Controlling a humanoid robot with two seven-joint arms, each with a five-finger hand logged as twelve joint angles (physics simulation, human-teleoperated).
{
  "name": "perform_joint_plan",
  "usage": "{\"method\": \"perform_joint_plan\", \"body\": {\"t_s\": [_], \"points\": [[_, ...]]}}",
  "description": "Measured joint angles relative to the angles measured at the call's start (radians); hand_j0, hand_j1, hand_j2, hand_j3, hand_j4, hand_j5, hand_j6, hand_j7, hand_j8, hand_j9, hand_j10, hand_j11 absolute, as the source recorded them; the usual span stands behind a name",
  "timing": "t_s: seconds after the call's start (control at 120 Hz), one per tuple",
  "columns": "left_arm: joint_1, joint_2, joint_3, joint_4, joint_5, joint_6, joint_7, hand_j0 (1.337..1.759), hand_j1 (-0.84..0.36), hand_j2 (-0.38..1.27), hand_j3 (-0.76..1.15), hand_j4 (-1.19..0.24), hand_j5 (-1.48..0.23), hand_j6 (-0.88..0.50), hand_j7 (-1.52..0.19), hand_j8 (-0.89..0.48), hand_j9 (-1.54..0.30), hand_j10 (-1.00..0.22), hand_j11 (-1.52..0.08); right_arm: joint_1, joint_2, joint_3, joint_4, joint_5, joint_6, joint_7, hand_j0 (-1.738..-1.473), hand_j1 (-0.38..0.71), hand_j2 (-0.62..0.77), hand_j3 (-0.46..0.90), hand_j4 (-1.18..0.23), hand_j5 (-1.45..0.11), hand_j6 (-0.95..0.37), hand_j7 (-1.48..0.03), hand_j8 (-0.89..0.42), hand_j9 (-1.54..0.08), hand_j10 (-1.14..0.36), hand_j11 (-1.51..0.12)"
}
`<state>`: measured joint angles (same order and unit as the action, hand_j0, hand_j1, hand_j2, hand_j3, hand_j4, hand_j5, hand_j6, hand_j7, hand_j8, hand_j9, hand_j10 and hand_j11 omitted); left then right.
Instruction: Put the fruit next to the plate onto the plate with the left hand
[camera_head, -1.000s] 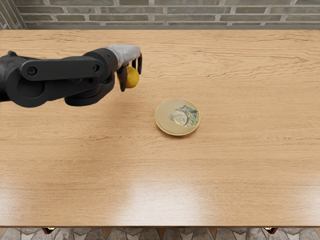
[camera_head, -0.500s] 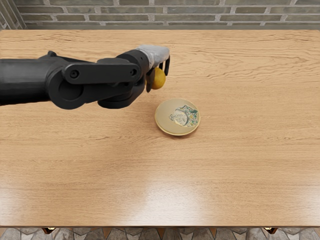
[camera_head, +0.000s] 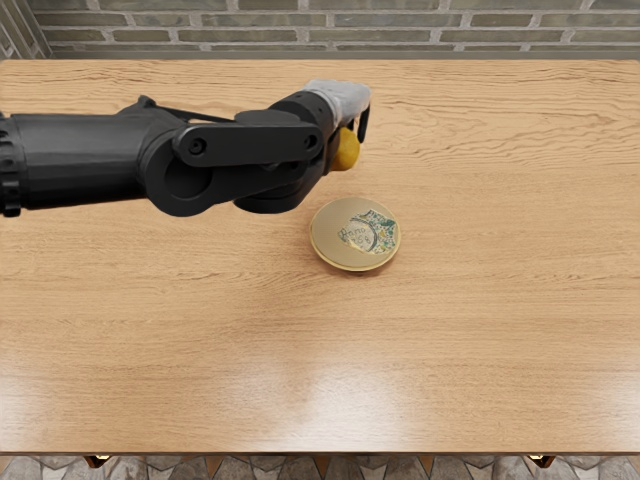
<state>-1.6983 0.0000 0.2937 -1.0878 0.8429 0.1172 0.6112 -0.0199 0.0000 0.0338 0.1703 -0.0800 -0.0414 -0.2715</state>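
You have the yellow fruit (camera_head: 347, 152) just past the plate's (camera_head: 322, 245) far rim, not on it; the left hand (camera_head: 340, 105) grips it with fingers curled round. The plate sits on a pale wood-grain table (camera_head: 480, 330); a grey brick wall (camera_head: 400, 30) runs behind, and stone floor tiles (camera_head: 300, 468) show under the near edge

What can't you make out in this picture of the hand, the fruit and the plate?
The fruit, head view: partly covered by the left hand, so its kind is unclear.
The plate pattern, head view: too small to read.
The left arm, shoulder end: cut off by the left edge.
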Motion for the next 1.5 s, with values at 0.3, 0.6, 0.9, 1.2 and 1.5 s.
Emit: {"method": "perform_joint_plan", "body": {"t_s": [0.3,0.6,0.9,1.2,1.5], "points": [[0.004,0.000,0.000,0.045,-0.002,-0.001,0.000,1.654,-0.37,0.66,0.00,-0.54,-1.09,-0.35,-1.06,-0.40,-1.04,-0.77,-1.04,0.000,0.000,0.000,0.000,0.000,0.000,0.000,-1.658,-0.31,-0.01,0.00,-0.03,-0.04,-0.03,-0.04,-0.03,-0.04,-0.03,-0.04],[0.046,0.000,0.002,0.063,0.000,0.005,0.000,1.653,-0.38,0.65,0.00,-0.53,-1.08,-0.34,-1.06,-0.39,-1.04,-0.77,-1.04,0.000,0.000,0.000,0.000,0.000,0.000,0.000,-1.658,-0.31,-0.01,0.00,-0.03,-0.04,-0.03,-0.04,-0.03,-0.04,-0.03,-0.04],[0.059,0.000,0.002,0.057,-0.002,0.004,0.000,1.653,-0.37,0.68,0.00,-0.55,-1.10,-0.35,-1.06,-0.41,-1.04,-0.77,-1.04,0.000,0.000,0.000,0.000,0.000,0.000,0.000,-1.658,-0.31,-0.01,0.00,-0.03,-0.04,-0.03,-0.04,-0.03,-0.04,-0.03,-0.04],[0.066,0.000,-0.001,0.025,-0.042,0.002,0.000,1.654,-0.36,0.66,0.00,-0.57,-1.09,-0.37,-1.05,-0.42,-1.04,-0.77,-1.04,0.000,0.000,0.000,0.000,0.000,0.000,0.001,-1.658,-0.31,-0.01,0.00,-0.03,-0.04,-0.03,-0.04,-0.03,-0.04,-0.03,-0.04],[0.065,0.000,-0.042,-0.027,-0.126,-0.001,0.000,1.653,-0.36,0.66,0.00,-0.57,-1.09,-0.37,-1.05,-0.42,-1.04,-0.77,-1.04,0.000,0.000,0.000,0.000,-0.001,0.000,0.001,-1.658,-0.31,-0.01,0.00,-0.03,-0.04,-0.03,-0.04,-0.03,-0.04,-0.03,-0.04]]}}
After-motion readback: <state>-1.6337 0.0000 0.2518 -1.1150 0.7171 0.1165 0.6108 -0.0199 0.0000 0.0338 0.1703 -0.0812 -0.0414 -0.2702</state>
